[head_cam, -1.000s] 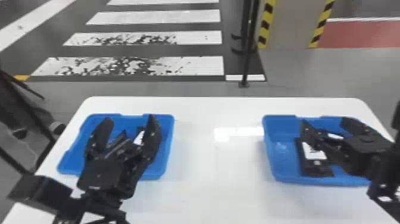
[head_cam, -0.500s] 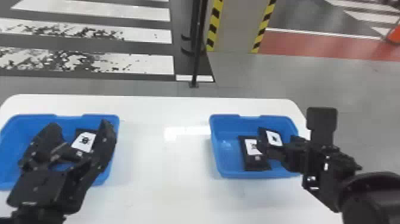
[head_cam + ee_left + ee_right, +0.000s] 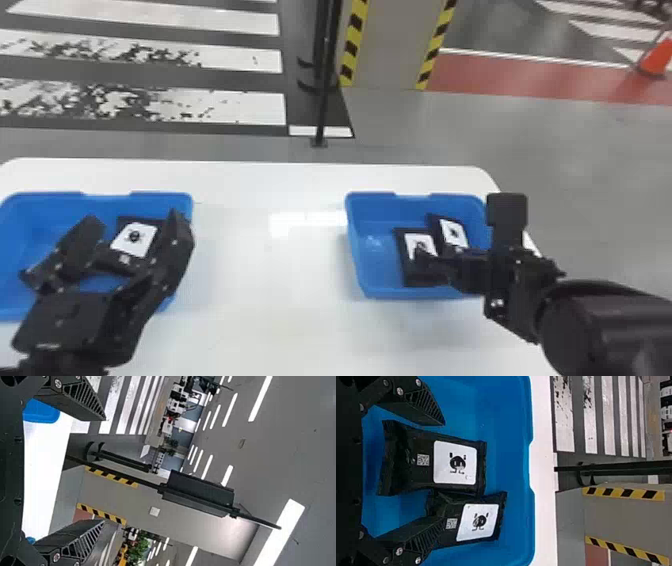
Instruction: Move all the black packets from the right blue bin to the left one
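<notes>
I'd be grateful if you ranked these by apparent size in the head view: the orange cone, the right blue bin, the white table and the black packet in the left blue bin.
1. White table
2. Right blue bin
3. Black packet, partly covered, in the left blue bin
4. Orange cone

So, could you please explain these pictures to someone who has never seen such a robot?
The machine has two black arms, each ending in a two-fingered gripper. One camera sits on its head, looking down over the white table; the others sit on each wrist, their pictures turned sideways. On the table are two blue bins: the right bin has two black packets close together, the left bin at least one packet. The right gripper and left gripper are open, apparently holding nothing.
</notes>
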Available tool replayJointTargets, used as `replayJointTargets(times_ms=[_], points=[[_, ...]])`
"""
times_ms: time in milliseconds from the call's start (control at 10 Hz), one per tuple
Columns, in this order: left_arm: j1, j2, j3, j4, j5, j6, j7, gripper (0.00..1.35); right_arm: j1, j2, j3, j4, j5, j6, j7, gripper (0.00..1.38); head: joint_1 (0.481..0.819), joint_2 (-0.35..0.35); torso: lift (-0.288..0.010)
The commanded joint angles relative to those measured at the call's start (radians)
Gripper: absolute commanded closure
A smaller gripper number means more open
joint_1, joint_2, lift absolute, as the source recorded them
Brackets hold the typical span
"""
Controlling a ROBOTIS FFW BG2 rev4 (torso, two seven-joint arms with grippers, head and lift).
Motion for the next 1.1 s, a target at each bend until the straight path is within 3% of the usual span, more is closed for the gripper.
replayJointTargets(times_ms=[0, 1000], points=[[0.000, 0.000, -0.002, 0.003, 0.004, -0.002, 0.000, 0.12, -0.012, 0.000, 0.011, 0.030, -0.010, 0.000, 0.001, 0.19, 0.695, -0.185, -0.140], [-0.003, 0.005, -0.006, 0.005, 0.006, -0.002, -0.006, 0.12, -0.080, -0.002, 0.039, 0.172, -0.072, 0.000, 0.004, 0.20, 0.695, -0.159, -0.140]])
